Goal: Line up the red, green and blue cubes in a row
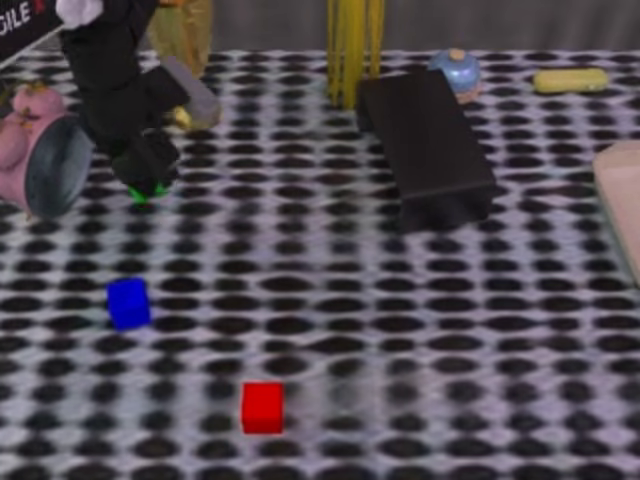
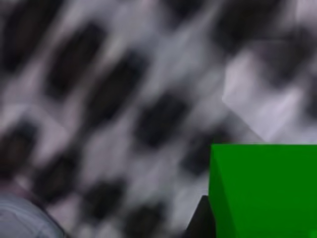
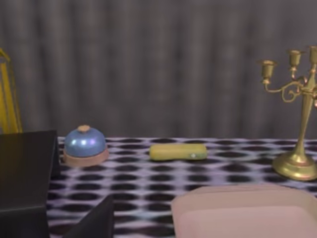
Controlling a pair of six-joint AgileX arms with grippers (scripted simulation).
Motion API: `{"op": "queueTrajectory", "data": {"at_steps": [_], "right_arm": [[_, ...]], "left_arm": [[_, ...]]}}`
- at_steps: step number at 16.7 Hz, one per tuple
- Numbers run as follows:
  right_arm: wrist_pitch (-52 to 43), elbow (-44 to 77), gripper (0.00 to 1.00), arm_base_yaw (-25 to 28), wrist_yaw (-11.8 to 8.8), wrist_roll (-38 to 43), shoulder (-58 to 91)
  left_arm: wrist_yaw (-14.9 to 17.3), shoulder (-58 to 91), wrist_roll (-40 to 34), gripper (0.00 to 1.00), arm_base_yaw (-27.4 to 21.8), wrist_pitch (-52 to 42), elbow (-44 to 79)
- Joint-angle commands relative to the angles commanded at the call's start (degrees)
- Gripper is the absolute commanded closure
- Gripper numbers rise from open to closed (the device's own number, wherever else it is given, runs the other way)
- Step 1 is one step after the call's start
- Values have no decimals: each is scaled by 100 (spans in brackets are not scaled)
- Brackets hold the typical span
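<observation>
Black-and-white spotted cloth is seen across the whole table point(image 1: 420, 330), with a grey curtain behind it. At the far left, the left tool point(image 1: 148, 186) is lowered over the green cube point(image 1: 147, 190), of which only a sliver shows beneath the dark fingers; in the left wrist view the green cube point(image 2: 265, 191) fills one corner at close range. Whether it is gripped cannot be told. The blue cube point(image 1: 128, 303) is set nearer the front on the left, well apart from it, and the red cube point(image 1: 262, 407) nearer still, toward the middle. A pink figure point(image 1: 25, 140) is crowded just beside the left arm. A black box point(image 1: 425, 135), a blue bell point(image 3: 85, 145), a yellow bar point(image 3: 178, 151), a brass candelabrum point(image 3: 299, 109) and a pink tray point(image 3: 247, 213) are noted at the back and right. Of the right tool only a dark finger is seen, in the right wrist view.
</observation>
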Motion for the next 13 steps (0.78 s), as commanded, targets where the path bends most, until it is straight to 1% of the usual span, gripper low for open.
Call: {"op": "queueTrajectory", "data": {"at_steps": [5, 7, 8, 10, 13], "right_arm": [[0, 0, 0, 0, 0, 0, 0], [0, 0, 0, 0, 0, 0, 0], [0, 0, 0, 0, 0, 0, 0], [0, 0, 0, 0, 0, 0, 0], [0, 0, 0, 0, 0, 0, 0]], "left_arm": [[-4, -1, 6, 100, -43, 7, -12], [-15, -144, -18, 100, -242, 67, -204], [-22, -268, -39, 100, -432, 119, -373], [-36, -600, -102, 100, -997, 251, -832], [-43, -1210, -235, 100, -2216, 485, -1768]]}}
